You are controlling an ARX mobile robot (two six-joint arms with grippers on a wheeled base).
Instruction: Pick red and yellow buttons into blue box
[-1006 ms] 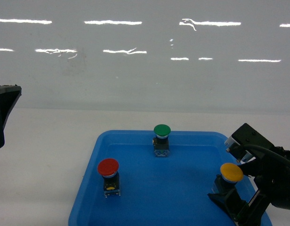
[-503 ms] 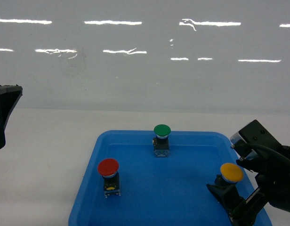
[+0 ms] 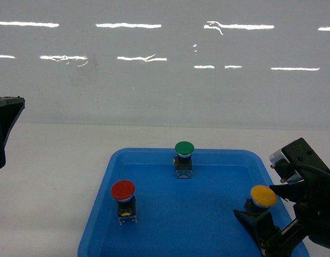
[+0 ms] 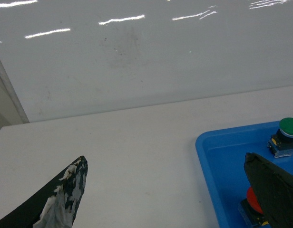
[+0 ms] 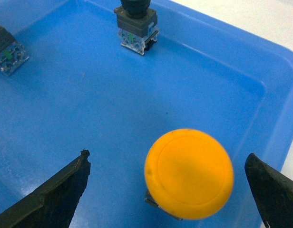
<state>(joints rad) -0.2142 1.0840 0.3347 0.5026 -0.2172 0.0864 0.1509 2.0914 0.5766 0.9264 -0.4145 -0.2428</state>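
Observation:
The yellow button (image 3: 263, 196) stands at the right end of a shallow blue tray (image 3: 154, 230). My right gripper (image 3: 263, 208) is open, one finger on each side of it, not touching. The right wrist view shows the yellow cap (image 5: 189, 173) in the wide gap of the right gripper (image 5: 168, 159). The red button (image 3: 123, 190) stands at the tray's left; in the left wrist view the red button (image 4: 251, 203) is partly hidden behind a finger. My left gripper (image 4: 165, 158) hangs open over the white table, empty. The blue box is out of view.
A green-capped button (image 3: 184, 148) stands at the tray's back middle. Two other switch blocks (image 5: 136, 33) (image 5: 8, 52) show in the right wrist view with their caps cut off. The tray lies on a white table (image 3: 52, 176) against a glossy wall.
My right gripper has shifted a little to the right around the yellow button. The buttons and the left arm have not moved.

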